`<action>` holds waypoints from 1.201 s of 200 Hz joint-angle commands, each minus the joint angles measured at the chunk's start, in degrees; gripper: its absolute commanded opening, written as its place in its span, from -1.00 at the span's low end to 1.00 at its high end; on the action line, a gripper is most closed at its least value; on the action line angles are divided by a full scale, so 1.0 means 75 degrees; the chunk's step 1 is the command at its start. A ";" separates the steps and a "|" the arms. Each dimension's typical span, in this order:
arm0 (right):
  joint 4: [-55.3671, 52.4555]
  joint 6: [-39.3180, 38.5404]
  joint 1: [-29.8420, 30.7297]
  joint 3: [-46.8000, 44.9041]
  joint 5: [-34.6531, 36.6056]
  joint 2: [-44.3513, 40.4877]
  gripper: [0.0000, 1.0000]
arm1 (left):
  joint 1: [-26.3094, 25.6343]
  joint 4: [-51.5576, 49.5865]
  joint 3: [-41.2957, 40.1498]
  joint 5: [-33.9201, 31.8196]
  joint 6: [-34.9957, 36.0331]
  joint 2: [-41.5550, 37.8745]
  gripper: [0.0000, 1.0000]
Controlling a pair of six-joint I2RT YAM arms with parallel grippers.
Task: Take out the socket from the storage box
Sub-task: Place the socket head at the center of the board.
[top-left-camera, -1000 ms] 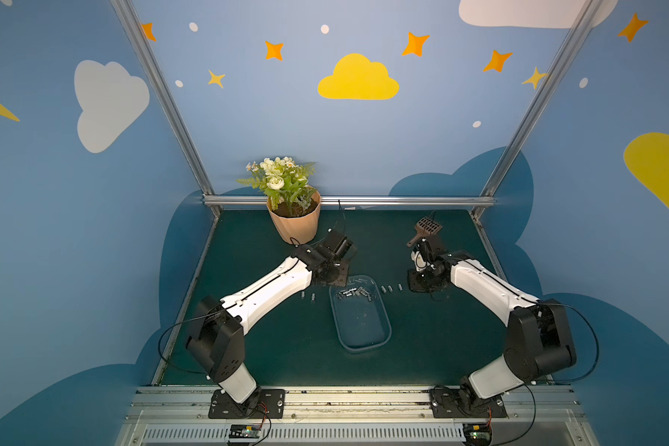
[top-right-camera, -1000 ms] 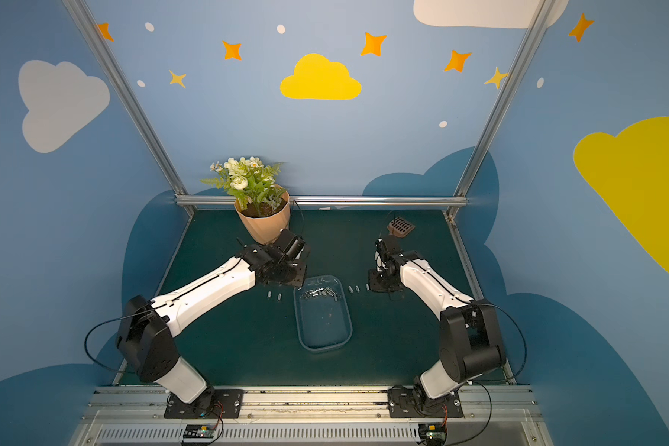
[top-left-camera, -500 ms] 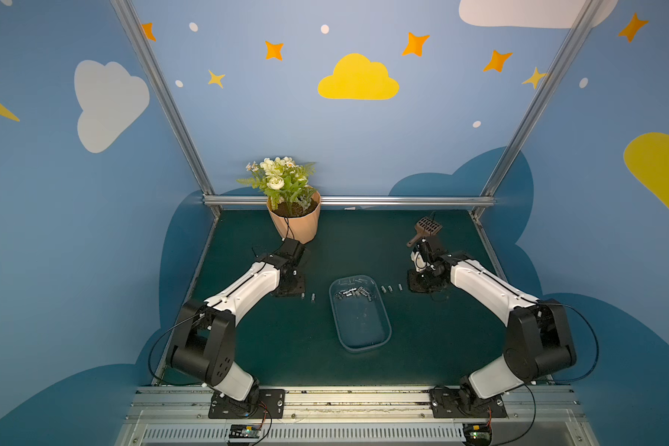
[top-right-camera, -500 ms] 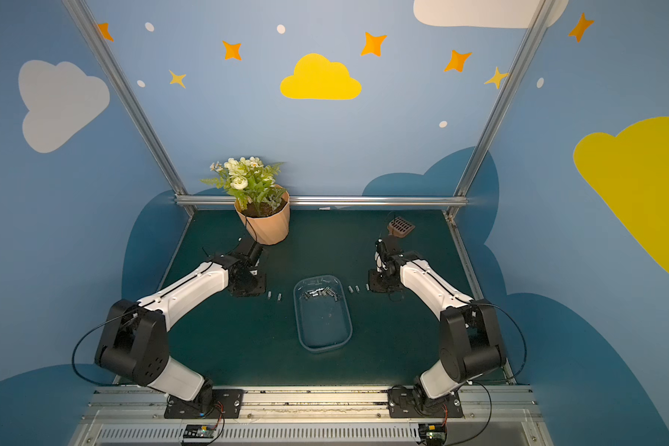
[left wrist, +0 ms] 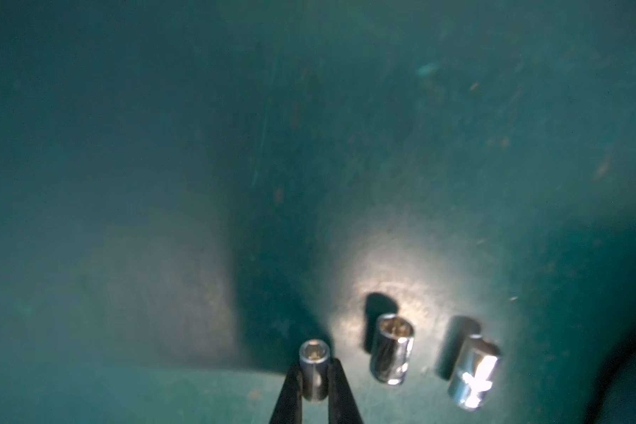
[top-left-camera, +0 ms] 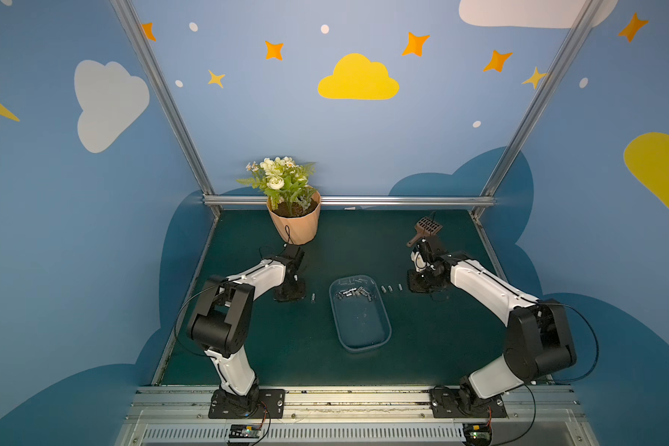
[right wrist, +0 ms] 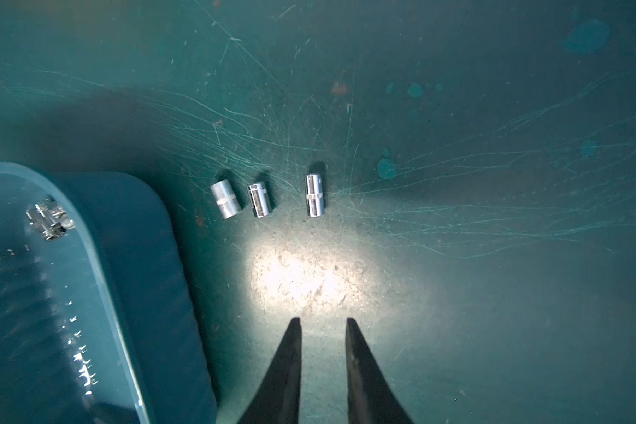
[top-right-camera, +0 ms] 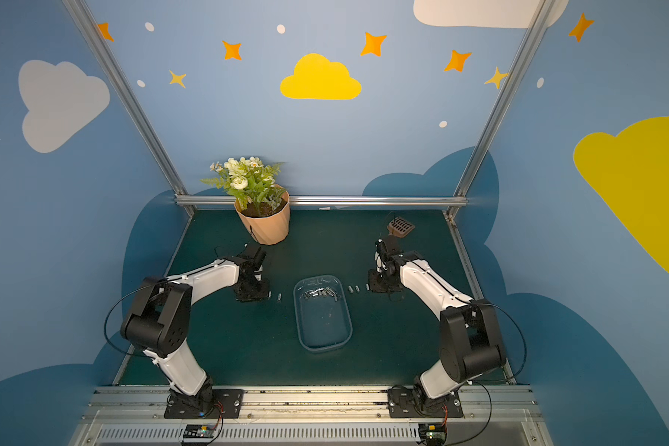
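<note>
1. The left gripper (left wrist: 315,367) points down over the dark green mat (top-left-camera: 271,347), on the left of the storage box (top-left-camera: 387,328) and well apart from it.
2. Its black fingers (left wrist: 290,392) pinch a small chrome socket (left wrist: 313,380) from both sides; the socket's open end faces the wrist camera. This socket is outside the box. Whether it touches the mat cannot be told.
3. Two loose sockets (left wrist: 391,354) lie on the mat just beside the held one, side by side and apart from each other.
4. The storage box sits in the middle of the mat between the two arms. A cluster of sockets (top-left-camera: 354,293) lies inside it at the far end; the near part of its floor is bare.
5. The right gripper (right wrist: 323,325) hangs over the mat on the right of the box. Its fingers (right wrist: 360,367) stand spread with nothing between them.
6. A row of three sockets (right wrist: 259,200) lies on the mat between the box's far right corner and the right gripper, not touching either; in a top view the row (top-right-camera: 357,288) shows just beside the box rim.
7. A peach flowerpot (top-left-camera: 294,228) with white flowers stands at the far left of the mat, and a brown slotted scoop (top-left-camera: 426,227) lies at the far right, behind the right arm.
</note>
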 commanded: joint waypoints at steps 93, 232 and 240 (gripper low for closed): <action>-0.0021 0.0018 -0.0046 -0.0134 0.0038 -0.0193 -0.53 | 0.0040 0.0053 -0.0035 0.0033 0.0123 0.0174 -0.51; -0.0058 0.0022 -0.0057 -0.0102 0.0023 -0.0216 -0.53 | 0.0040 -0.0365 0.0178 -0.0051 0.0212 -0.0681 -0.42; -0.0053 0.0022 -0.0054 -0.0102 0.0015 -0.0216 -0.53 | 0.0034 -0.0400 0.0194 -0.0034 0.0213 -0.0735 -0.42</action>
